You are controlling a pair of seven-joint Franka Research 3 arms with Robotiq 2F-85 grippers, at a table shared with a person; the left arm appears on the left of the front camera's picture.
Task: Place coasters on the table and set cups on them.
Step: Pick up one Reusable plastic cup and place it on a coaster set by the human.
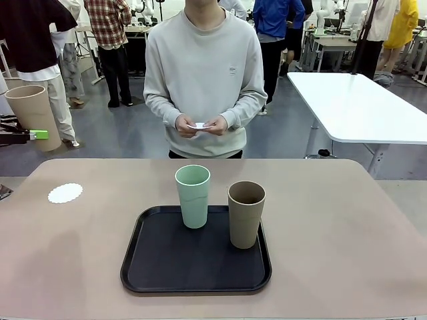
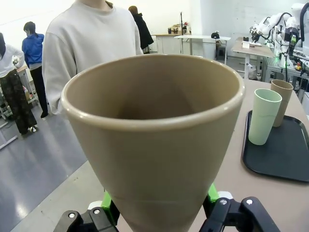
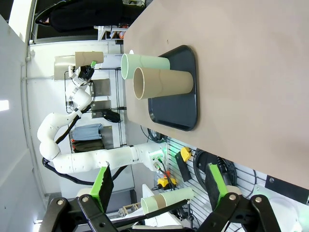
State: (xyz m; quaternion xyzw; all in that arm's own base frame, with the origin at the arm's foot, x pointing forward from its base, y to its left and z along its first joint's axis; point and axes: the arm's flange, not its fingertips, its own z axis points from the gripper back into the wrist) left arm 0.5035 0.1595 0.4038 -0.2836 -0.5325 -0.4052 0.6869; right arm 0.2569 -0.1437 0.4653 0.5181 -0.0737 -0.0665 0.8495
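My left gripper [image 1: 37,135] is shut on a tan cup [image 1: 30,117], held up in the air off the table's [image 1: 333,220] left end. In the left wrist view this cup [image 2: 154,140] stands between the green pads [image 2: 107,200]. One white coaster [image 1: 65,193] lies on the table at the left. A mint cup [image 1: 193,197] and a second tan cup [image 1: 246,213] stand upright on the black tray [image 1: 153,267]. The person holds another white coaster [image 1: 200,125] in both hands. My right gripper [image 3: 159,188] is open and holds nothing, well away from the tray [image 3: 178,116].
The person stands at the table's far edge, facing me. A white table [image 1: 360,107] stands behind at the right. Bare tabletop lies on both sides of the tray. Other people stand in the background.
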